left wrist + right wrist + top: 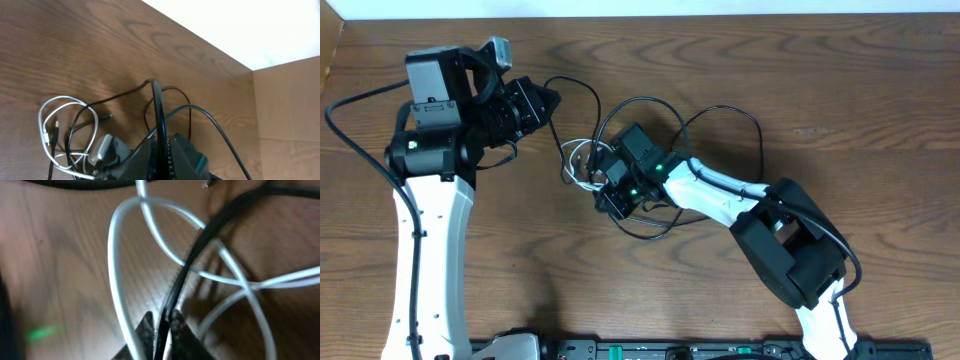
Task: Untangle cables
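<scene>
Right hand pinches black cable; left hand state unclear; brown wood table.

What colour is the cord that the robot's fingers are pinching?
Black. The right gripper pinches a black cord, best seen in the right wrist view.

No legible text, no labels or brands, no numbers or signs
</scene>
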Action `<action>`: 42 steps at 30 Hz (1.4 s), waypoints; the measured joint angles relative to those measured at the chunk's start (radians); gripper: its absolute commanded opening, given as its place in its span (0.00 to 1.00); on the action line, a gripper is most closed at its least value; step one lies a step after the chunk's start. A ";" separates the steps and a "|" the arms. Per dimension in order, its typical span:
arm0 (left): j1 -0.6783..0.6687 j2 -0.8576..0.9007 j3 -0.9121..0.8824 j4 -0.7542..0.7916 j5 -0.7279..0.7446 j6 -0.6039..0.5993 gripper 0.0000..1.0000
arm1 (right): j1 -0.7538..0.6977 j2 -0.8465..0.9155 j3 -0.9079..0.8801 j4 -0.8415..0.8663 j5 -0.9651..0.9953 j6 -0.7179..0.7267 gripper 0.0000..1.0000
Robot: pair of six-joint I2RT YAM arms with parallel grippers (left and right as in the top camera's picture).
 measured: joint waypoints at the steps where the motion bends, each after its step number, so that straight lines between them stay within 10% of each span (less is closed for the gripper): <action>1: 0.000 0.000 0.000 -0.002 -0.004 0.003 0.08 | -0.002 -0.001 0.000 -0.001 0.010 0.021 0.01; 20: 0.000 0.000 0.000 -0.080 -0.151 0.038 0.07 | -0.368 -0.617 0.005 -0.201 -0.043 0.092 0.01; 42: 0.000 0.060 0.000 -0.111 -0.568 0.067 0.07 | -0.838 -0.636 0.006 -0.585 0.434 0.230 0.01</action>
